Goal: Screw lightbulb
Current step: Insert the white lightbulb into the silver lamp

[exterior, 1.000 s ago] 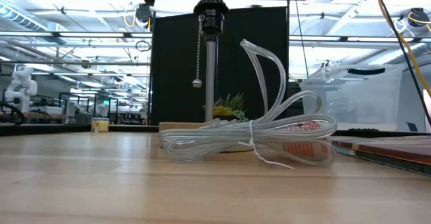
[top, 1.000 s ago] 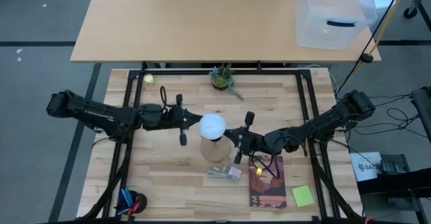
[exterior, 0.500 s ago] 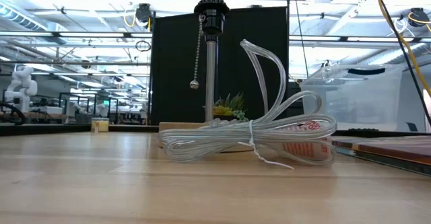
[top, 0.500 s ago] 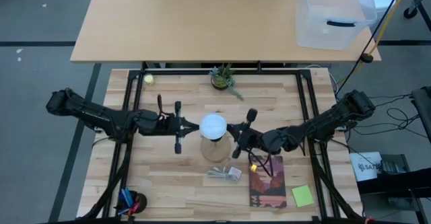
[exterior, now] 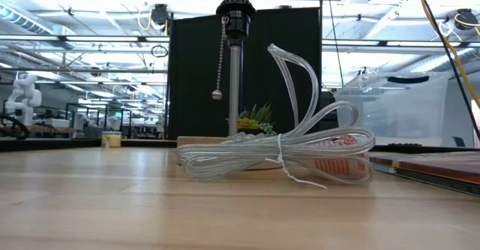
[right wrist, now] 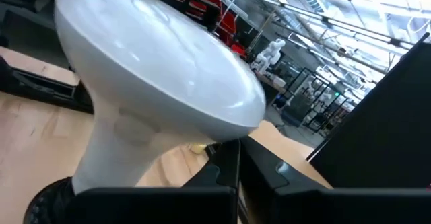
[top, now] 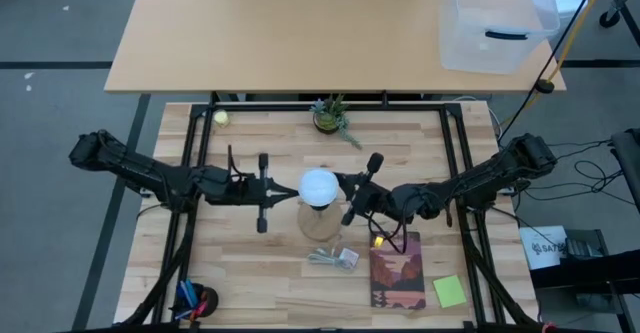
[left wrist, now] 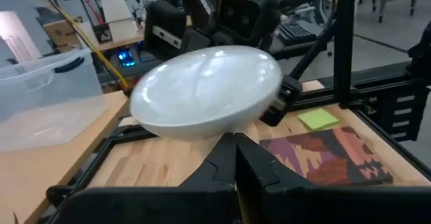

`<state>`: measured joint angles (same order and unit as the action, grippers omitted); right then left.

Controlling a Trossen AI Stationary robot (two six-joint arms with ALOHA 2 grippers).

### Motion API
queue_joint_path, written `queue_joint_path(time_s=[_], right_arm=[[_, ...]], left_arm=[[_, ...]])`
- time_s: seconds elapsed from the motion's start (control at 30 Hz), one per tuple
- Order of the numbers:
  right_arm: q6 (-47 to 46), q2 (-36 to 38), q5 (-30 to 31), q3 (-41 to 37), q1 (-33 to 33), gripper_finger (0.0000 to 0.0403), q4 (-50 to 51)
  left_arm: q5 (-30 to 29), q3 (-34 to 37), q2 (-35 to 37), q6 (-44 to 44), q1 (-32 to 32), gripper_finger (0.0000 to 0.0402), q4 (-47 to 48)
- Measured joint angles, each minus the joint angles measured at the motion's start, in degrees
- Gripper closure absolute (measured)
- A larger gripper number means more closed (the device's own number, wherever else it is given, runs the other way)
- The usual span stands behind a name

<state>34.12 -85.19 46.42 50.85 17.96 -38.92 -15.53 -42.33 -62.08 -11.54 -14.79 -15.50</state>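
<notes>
The white lightbulb [top: 318, 186] stands upright with its neck in the black socket [exterior: 235, 21] of a small lamp. The lamp's post rises from a round wooden disc [top: 322, 225] at mid-table. A pull chain [exterior: 220, 62] hangs from the socket. My left gripper [top: 291, 186] is shut and level at the globe's left side. My right gripper [top: 341, 182] is shut and level at the globe's right side. Each wrist view shows the globe [left wrist: 209, 93] [right wrist: 155, 62] filling the picture just beyond the shut fingertips. My left gripper comes level from the table's left, its shut fingertips [left wrist: 235, 142] at the lower left side of the globe [left wrist: 225, 126]; I cannot tell whether they touch it. My right gripper comes level from the table's right, its shut fingertips [right wrist: 229, 150] against the globe's underside [right wrist: 222, 133] on the right. The bulb stays upright in the socket.
A coiled clear cord [top: 332, 258] lies just near of the lamp, with a book [top: 395, 271] and a yellow note [top: 449, 291] to the near right. A small plant [top: 330, 115] and a small yellow tub [top: 221, 118] sit by the far edge. Pens [top: 190, 298] lie at the near left.
My left gripper has moved a little toward the table's near edge and rolled, leaving the top of the low view. My right gripper has swung toward the far edge, turning about the globe's right side. The pull chain has swung slightly.
</notes>
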Motion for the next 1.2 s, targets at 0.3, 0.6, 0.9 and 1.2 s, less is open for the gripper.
queue_joint_path(time_s=[0.3,0.6,0.9,1.2], right_arm=[[1.10,0.00,-0.09,0.00,0.15,0.0403,0.05],[1.76,0.00,0.02,0.00,1.33,0.0403,0.16],[1.56,0.00,0.35,0.00,3.20,0.0403,0.62],[1.03,0.00,0.17,0.00,4.72,0.0403,1.64]], left_arm=[[0.00,0.02,0.00,-0.12,0.57,0.0401,-0.03],[0.00,0.02,-0.02,-0.80,1.22,0.0401,0.01],[0.00,0.02,-0.02,-0.78,2.51,0.0401,0.06],[-0.40,0.02,-0.04,1.15,4.31,0.0401,-0.08]])
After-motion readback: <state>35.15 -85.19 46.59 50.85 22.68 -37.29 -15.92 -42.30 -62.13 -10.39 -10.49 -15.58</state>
